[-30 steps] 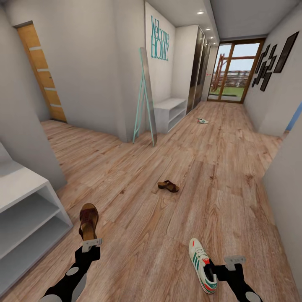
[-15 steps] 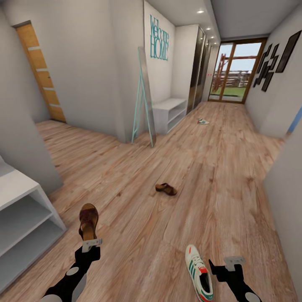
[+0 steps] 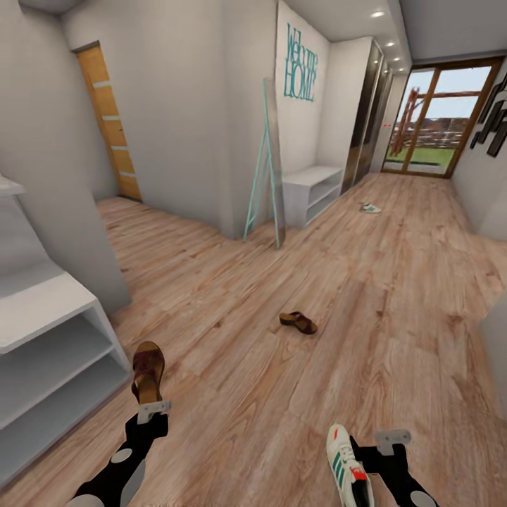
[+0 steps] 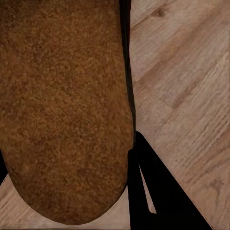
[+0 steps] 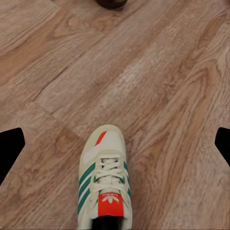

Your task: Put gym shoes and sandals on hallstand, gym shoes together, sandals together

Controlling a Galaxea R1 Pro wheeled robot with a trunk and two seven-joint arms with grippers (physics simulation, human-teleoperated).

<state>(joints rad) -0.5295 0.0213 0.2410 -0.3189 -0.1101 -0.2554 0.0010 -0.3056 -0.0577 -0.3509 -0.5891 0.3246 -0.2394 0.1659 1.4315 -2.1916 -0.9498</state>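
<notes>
Mirror point(image 3: 271, 162) standing near wall, bench point(image 3: 313, 190) beyond

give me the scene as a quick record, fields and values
place: corridor, wood floor
left gripper: shut on sandal
right gripper: open, beside sneaker on floor
second sandal: on floor, mid corridor
second sneaker: on floor, far end
hallstand: at robot's left, shelves bare
white bench: under teal lettering
</notes>
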